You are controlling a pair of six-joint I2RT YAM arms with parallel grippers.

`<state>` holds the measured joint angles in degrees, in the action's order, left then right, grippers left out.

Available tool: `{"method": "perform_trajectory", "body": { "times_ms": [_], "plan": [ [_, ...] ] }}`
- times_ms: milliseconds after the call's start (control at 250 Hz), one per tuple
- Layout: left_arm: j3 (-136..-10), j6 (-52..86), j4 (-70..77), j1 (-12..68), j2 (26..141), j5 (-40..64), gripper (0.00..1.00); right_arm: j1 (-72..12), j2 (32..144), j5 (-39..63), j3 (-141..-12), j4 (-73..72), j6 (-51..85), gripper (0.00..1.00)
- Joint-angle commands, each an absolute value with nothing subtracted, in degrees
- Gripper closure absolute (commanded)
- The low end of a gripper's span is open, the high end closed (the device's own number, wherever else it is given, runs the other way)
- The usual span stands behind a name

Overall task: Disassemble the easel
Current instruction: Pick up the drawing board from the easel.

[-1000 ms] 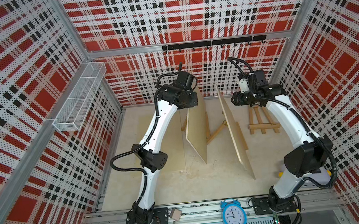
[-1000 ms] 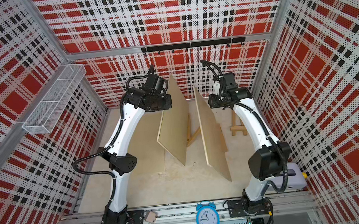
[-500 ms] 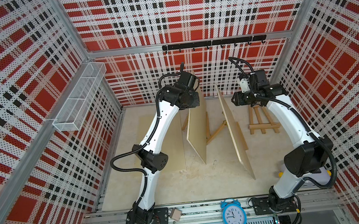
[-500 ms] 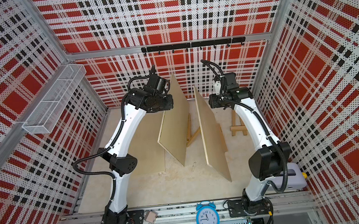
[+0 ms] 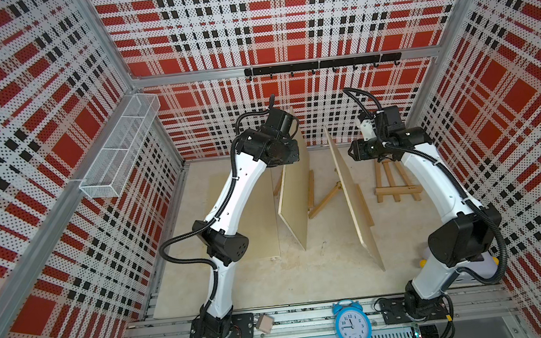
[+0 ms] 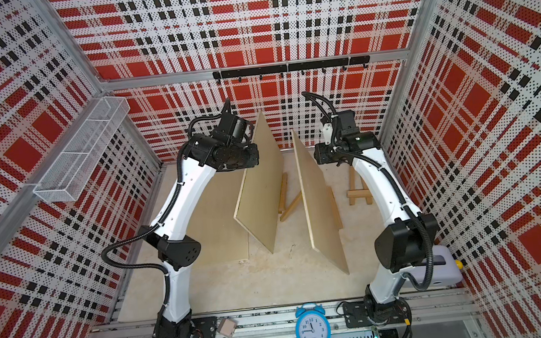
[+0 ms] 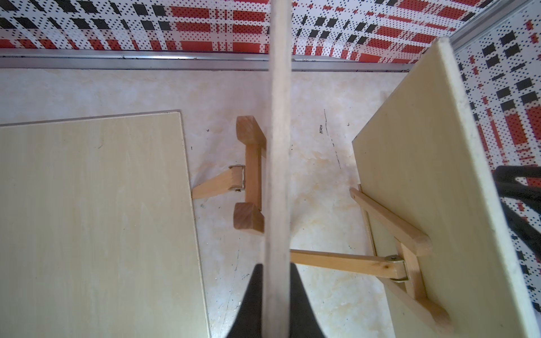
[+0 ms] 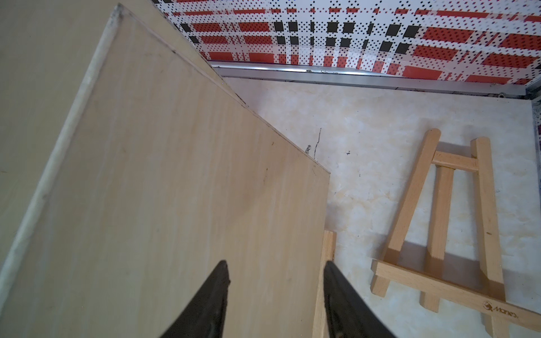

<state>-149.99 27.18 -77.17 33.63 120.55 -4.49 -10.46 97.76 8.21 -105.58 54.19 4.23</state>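
Two pale wooden boards stand on edge in both top views. My left gripper [image 5: 295,154] is shut on the top edge of the left board [image 5: 293,191]; in the left wrist view the black fingers [image 7: 251,298] pinch that edge [image 7: 278,117]. A small wooden easel [image 7: 251,172] stands just beside that board; contact I cannot tell. The right board [image 5: 355,199] leans on a second easel [image 7: 395,254]. My right gripper [image 8: 275,263] hovers open over this board's face [image 8: 175,175], holding nothing. A third easel [image 5: 395,181] lies flat at the back right.
A further board [image 5: 249,212] lies flat on the floor under my left arm. A wire basket [image 5: 118,147] hangs on the left wall and a hook rail [image 5: 320,65] on the back wall. A blue alarm clock [image 5: 351,324] stands at the front rail.
The left board's lower corner has drifted slightly to the left with my left gripper. The right arm and right board have not moved.
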Motion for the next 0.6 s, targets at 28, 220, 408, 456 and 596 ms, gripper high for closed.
{"method": "perform_trajectory", "body": {
  "times_ms": [28, 220, 408, 456, 596],
  "plan": [
    [-151.36, 28.85, -69.02, 32.35, 110.92, -3.19, 1.0, -10.2, 96.43, 9.14, -105.11, 52.49, 3.25, 0.46],
    [-148.85, 30.27, -65.13, 31.34, 105.56, 0.48, 1.0, -10.27, 96.44, 10.37, -105.17, 51.98, 3.6, 0.46],
    [-147.5, 31.53, -63.11, 29.61, 99.07, 2.26, 1.0, -10.27, 95.63, 10.81, -104.27, 51.61, 3.96, 0.46],
    [-145.89, 32.24, -61.76, 28.89, 96.72, 3.22, 1.0, -10.28, 95.39, 10.81, -104.05, 51.47, 4.11, 0.46],
    [-138.31, 34.0, -56.8, 26.27, 88.64, 5.79, 1.0, -10.26, 95.27, 11.24, -103.7, 51.24, 4.35, 0.46]
  ]
}}
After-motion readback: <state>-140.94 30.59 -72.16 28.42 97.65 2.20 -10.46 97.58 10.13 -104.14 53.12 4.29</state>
